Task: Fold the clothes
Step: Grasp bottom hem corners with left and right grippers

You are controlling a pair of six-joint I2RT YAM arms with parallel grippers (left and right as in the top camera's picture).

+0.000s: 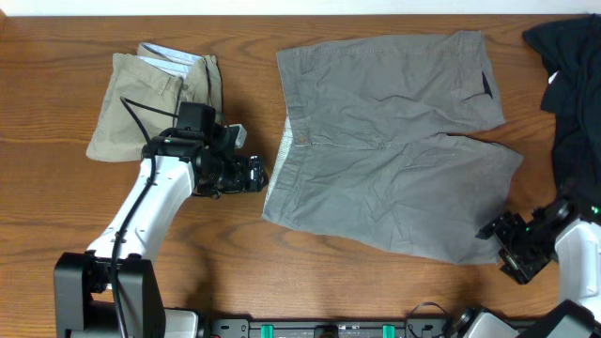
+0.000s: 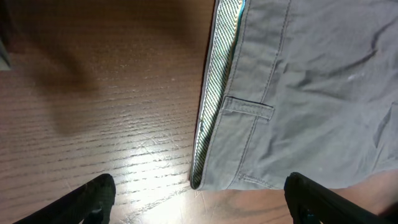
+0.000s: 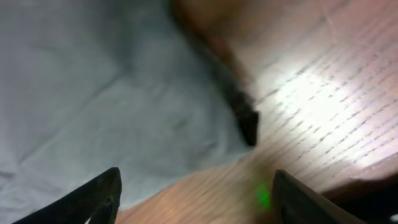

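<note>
**Grey shorts [image 1: 390,141] lie flat, a gripper at each end.**
Left gripper [image 1: 257,175], fingers [image 2: 93,198] apart, has the waistband corner [image 2: 208,177] close by. Right gripper [image 1: 498,249], fingers [image 3: 96,196] apart, has the leg hem [image 3: 205,158] at 11 o'clock. Bare table [image 1: 310,272] lies at the shorts' 6 o'clock. Only the left wrist view resolves the striped lining [image 2: 214,93].

The wooden table [image 1: 235,253] carries grey shorts [image 1: 394,150] spread flat at centre. Folded khaki shorts [image 1: 141,103] lie left, a black garment [image 1: 573,84] right.
</note>
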